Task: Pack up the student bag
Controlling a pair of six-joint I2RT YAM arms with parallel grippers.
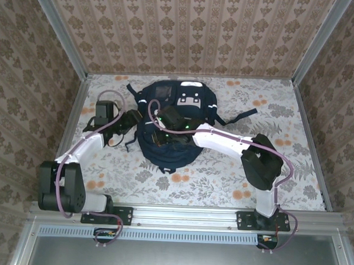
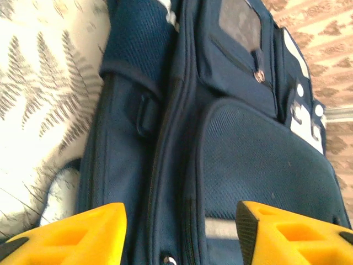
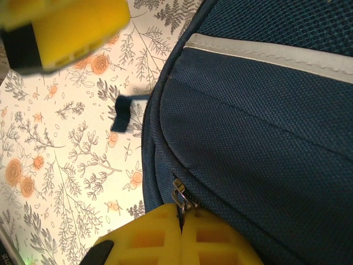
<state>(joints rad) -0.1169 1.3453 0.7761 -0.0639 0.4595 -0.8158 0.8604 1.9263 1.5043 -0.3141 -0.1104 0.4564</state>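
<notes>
Right tool point(image 3: 181, 218) pinching zipper pull point(image 3: 178, 194) of student bag point(image 3: 265, 138), left tool point(image 2: 181, 221) parted, empty, close over bag

student bag point(image 1: 164, 158): navy, white reflective stripe point(image 3: 265, 55), grey-white front patches point(image 1: 193, 101), silver zip pull point(image 3: 178, 194). Table cover point(image 1: 222, 175): white, grey fern print, orange flowers. Walls point(image 1: 187, 33): beige damask stripes. left gripper point(image 2: 181, 221), right gripper point(image 3: 181, 218): yellow fingers. Arm links point(image 1: 221, 140) white, joints point(image 1: 261, 165) black, cables point(image 1: 58, 186) purple.

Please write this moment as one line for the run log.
task: pack student bag; left hand: open, holding nothing; right hand: shut on zipper pull; bag: lying on table
</notes>
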